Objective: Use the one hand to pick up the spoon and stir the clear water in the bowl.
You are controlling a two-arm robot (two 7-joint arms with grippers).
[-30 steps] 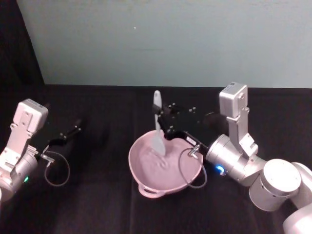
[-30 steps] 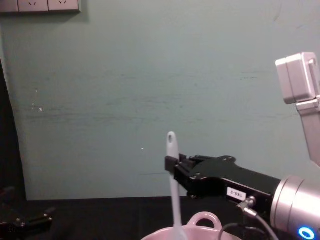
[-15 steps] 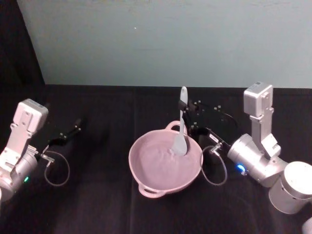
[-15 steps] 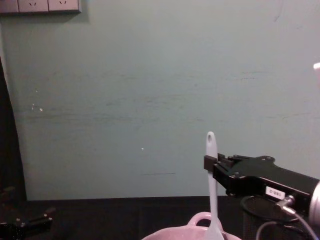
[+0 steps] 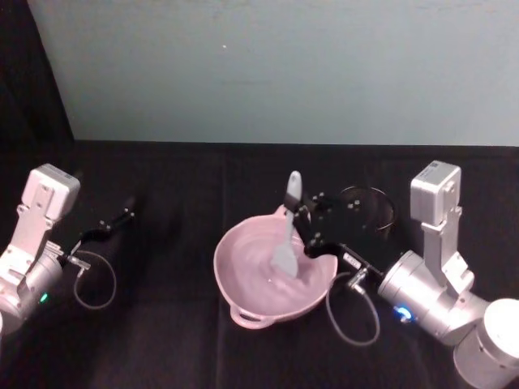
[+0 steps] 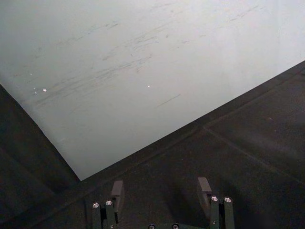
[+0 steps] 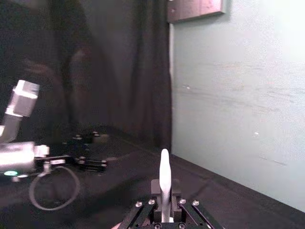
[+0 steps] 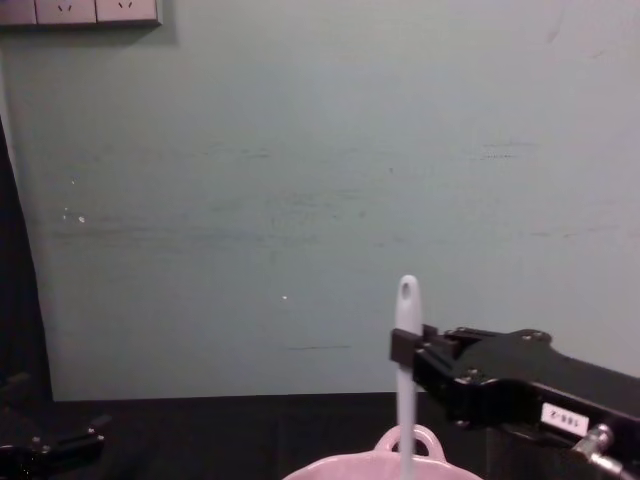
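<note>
The right gripper (image 5: 300,220), reaching in from the right, is clamped on the handle of the white spoon (image 5: 289,220), which stands nearly upright with its scoop down inside the pink bowl (image 5: 222,271) at the middle of the black table (image 5: 162,340). The left gripper (image 6: 160,192) rests with its fingers apart over the table at the left, well apart from the bowl. We judge the main danger to be the scoop dragging on the bowl's floor or wall: that could twist the slim handle in the jaws, shove the bowl across the cloth or slop water over the rim. The grey cable (image 5: 353,314) loops just beside the bowl's right edge and could catch on it in a wide sweep, and the mesh cup (image 5: 371,203) just behind the gripper could be knocked. We cannot tell how deep the scoop sits or whether it touches the bottom, and the water itself is hard to make out against the pink. The chest view cuts the bowl (image 8: 345,466) off just below its rim, hiding the lower end of the spoon (image 8: 404,375). From the right wrist, the spoon's (image 7: 164,177) handle tip rises above the jaws while the bowl lies out of frame.
</note>
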